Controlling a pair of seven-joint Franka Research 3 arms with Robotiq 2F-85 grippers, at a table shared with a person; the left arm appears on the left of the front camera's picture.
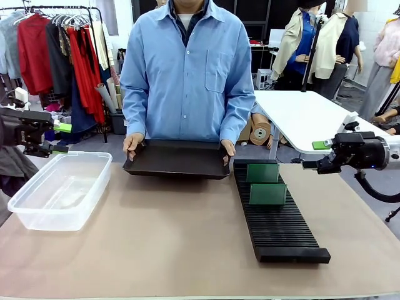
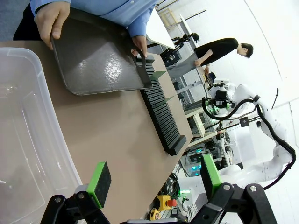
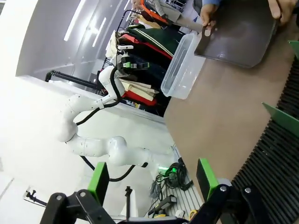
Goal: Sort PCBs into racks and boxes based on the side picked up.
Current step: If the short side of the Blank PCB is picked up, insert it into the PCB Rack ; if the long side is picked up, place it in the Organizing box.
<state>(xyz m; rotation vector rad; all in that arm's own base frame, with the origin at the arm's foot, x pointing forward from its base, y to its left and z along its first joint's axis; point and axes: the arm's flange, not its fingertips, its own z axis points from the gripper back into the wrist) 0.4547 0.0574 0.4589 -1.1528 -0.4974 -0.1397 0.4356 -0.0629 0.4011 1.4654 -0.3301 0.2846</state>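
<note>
Front view, table shared with a person. Black slotted rack [image 1: 277, 212] laid lengthwise at about 4 o'clock from table centre, running from the far edge toward the robot's side; two green PCBs [image 1: 267, 194] stood upright in slots at its far end, one just behind the other, presumably parked on edge to keep faces apart and easy to seize. Clear plastic box [image 1: 59, 190] at 9 o'clock, nothing visible inside, apparently placed within the left arm's reach as the other sorting destination. Shallow black tray [image 1: 177, 159] at 12 o'clock, gripped at both ends by the person's hands [image 1: 132, 144] and tilted up off the table, probably being presented or carried off; no boards discernible on it.

Left gripper [image 2: 152, 183] hovering at 9 o'clock above the box, green pads apart, holding nothing. Right gripper [image 3: 153, 179] poised off the table's 3 o'clock edge, fingers spread wide, likewise unloaded.

Relative to the right gripper, PCBs at roughly 8 o'clock and lower, near but clearly apart; relative to the left gripper, well apart across the table toward 3 o'clock.
</note>
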